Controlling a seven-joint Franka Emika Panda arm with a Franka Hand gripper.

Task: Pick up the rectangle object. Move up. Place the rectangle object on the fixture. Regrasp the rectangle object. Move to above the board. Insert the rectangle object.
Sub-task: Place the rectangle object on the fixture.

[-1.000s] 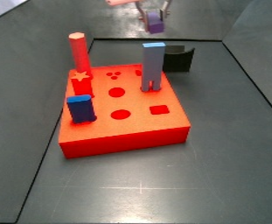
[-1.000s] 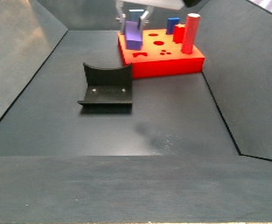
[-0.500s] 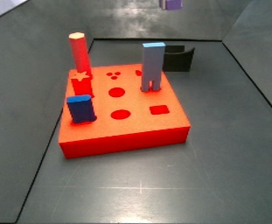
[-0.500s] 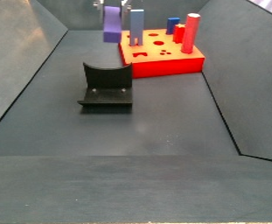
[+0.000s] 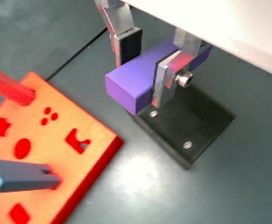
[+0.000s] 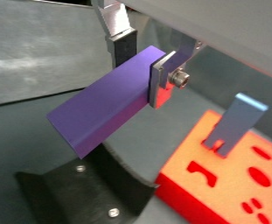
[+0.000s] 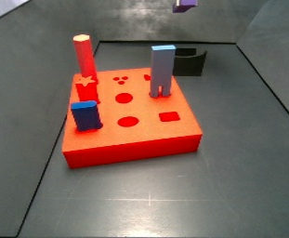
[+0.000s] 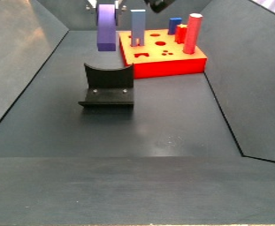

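Gripper (image 5: 149, 59) is pinching the purple block (image 5: 142, 77) between its jaws, hanging above the black fixture (image 8: 106, 86), well apart from the red board (image 8: 165, 55). Risk: block is sitting off-centre in the pads, so it could be tilting or slipping when set down.

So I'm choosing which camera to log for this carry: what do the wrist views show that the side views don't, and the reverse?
Only the wrist views show the gripper up close, its fingers clamped on the rectangle object. Only the side views show the whole layout: all of the board with its red post, grey-blue post and dark-blue block. Both show the rectangle object held in the air near the fixture, off the floor.
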